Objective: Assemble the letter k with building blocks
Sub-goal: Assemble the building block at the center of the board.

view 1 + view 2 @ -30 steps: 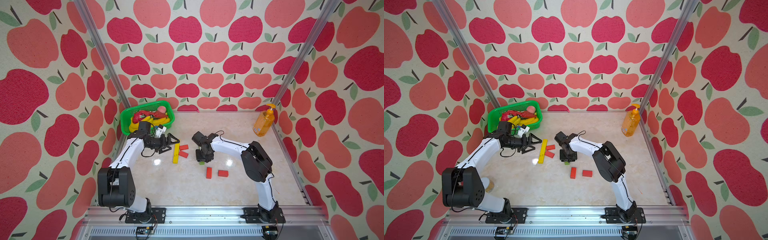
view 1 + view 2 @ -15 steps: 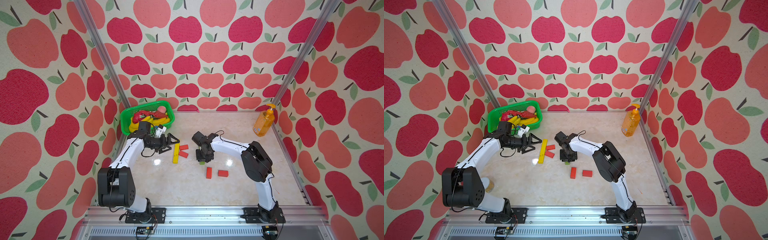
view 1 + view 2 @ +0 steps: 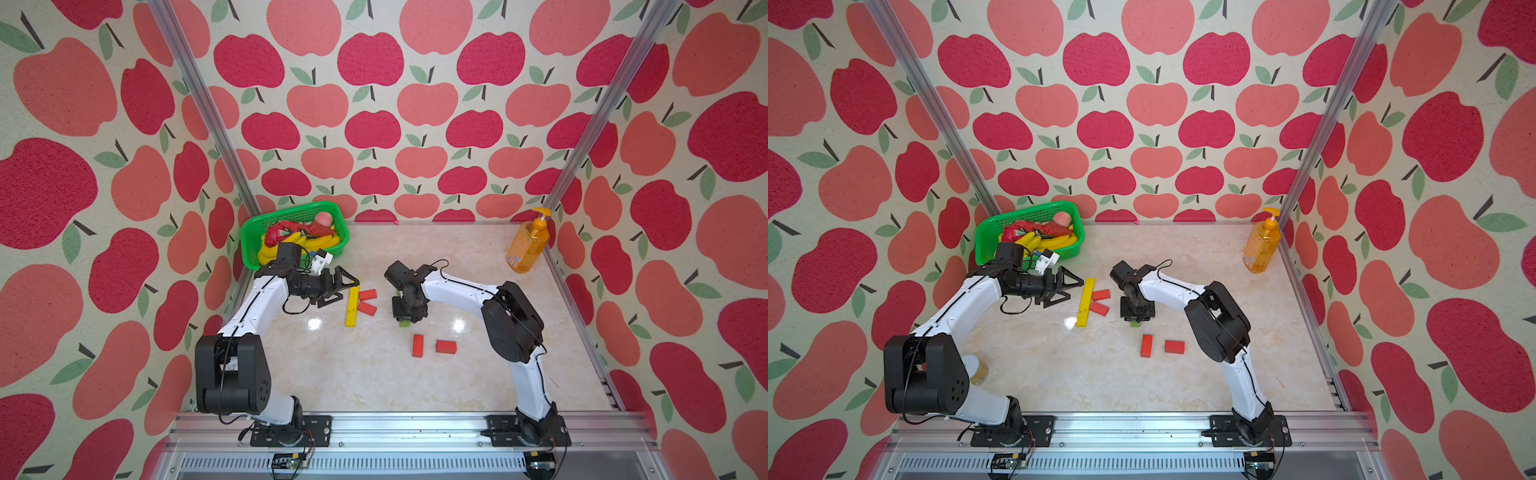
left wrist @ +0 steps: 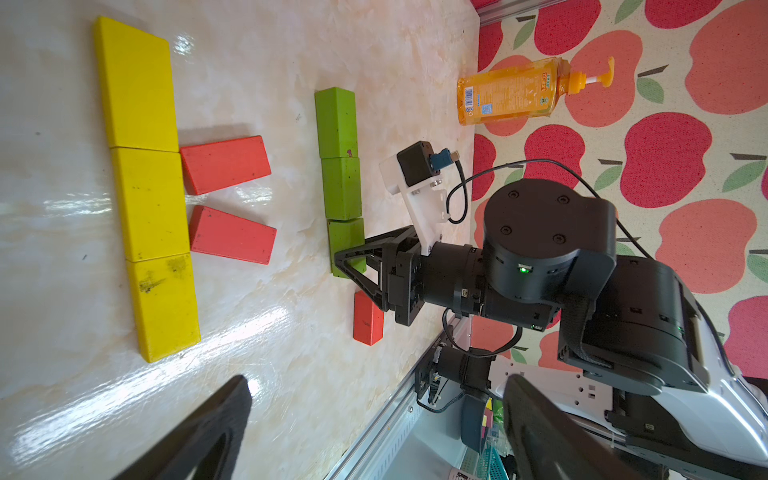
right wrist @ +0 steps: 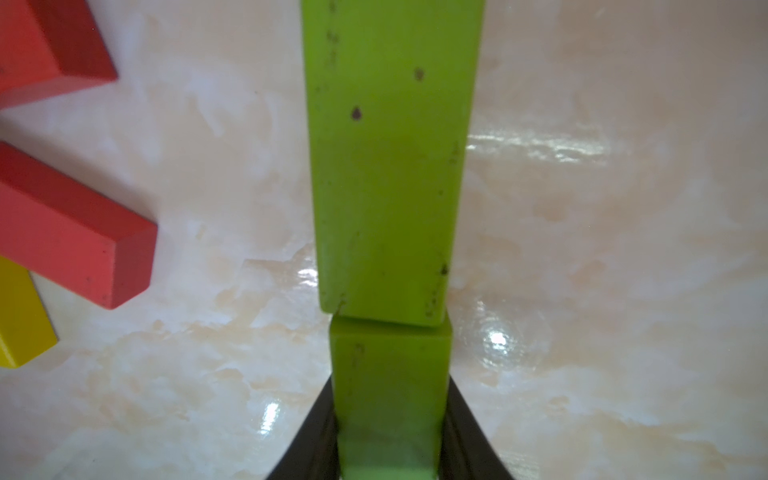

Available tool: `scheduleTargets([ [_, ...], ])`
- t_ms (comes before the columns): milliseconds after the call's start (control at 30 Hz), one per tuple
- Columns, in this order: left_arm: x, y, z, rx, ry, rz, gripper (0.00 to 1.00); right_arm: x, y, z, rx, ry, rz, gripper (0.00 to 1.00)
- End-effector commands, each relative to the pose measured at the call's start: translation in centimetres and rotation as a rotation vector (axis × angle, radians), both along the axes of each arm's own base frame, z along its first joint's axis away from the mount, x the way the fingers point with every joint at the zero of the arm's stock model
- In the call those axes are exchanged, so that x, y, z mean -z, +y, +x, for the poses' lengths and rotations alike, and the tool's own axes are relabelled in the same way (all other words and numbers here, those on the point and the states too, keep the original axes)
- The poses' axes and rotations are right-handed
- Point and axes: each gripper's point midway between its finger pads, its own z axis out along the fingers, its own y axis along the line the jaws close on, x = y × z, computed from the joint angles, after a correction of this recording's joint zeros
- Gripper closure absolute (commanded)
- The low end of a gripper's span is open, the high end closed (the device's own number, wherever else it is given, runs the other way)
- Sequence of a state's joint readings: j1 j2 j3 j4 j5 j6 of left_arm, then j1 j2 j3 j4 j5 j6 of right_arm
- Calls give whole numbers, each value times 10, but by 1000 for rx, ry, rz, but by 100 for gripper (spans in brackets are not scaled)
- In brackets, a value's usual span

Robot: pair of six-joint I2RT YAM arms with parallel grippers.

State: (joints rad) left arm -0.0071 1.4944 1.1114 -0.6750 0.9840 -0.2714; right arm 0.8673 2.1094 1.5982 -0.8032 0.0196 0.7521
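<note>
Right pincer (image 5: pixel 390 424) is clamped on the end green block (image 5: pixel 390 374), which looks to rest on the desk (image 3: pixel 374 382), butted against two more green blocks (image 4: pixel 338 153) in a row. I'd square it flush with its neighbour, then release straight up. Left pincer (image 3: pixel 349 290) gapes wide and empty beside the yellow-and-red K (image 4: pixel 145 187); two spare red blocks (image 3: pixel 418 345) lie nearby. Print on the orange bottle (image 4: pixel 507 95) is too small to read.

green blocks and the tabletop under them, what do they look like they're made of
Green blocks: probably painted wood, matte; the paint shows dark specks and chips at edges and corners. Tabletop: glossy marble-look stone or laminate, can't tell which; beige veining and sharp light reflections.
</note>
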Motion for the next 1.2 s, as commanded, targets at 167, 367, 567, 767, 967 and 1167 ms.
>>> scheduleTargets([
  [167,6,1,0,1,14,-12,2,10,-5,2,7,16,-38,64],
  [367,6,1,0,0,15,-13,2,11,-7,3,7,18,-45,64],
  [567,7,0,0,2,14,-14,2,15,-6,2,9,25,-44,62],
  [767,6,1,0,1,13,-14,2,15,-5,3,10,24,-41,60],
  [967,6,0,0,1,14,-17,2,15,-3,4,11,23,-33,59],
  [1167,6,0,0,3,14,-20,2,12,0,6,7,17,-24,60],
])
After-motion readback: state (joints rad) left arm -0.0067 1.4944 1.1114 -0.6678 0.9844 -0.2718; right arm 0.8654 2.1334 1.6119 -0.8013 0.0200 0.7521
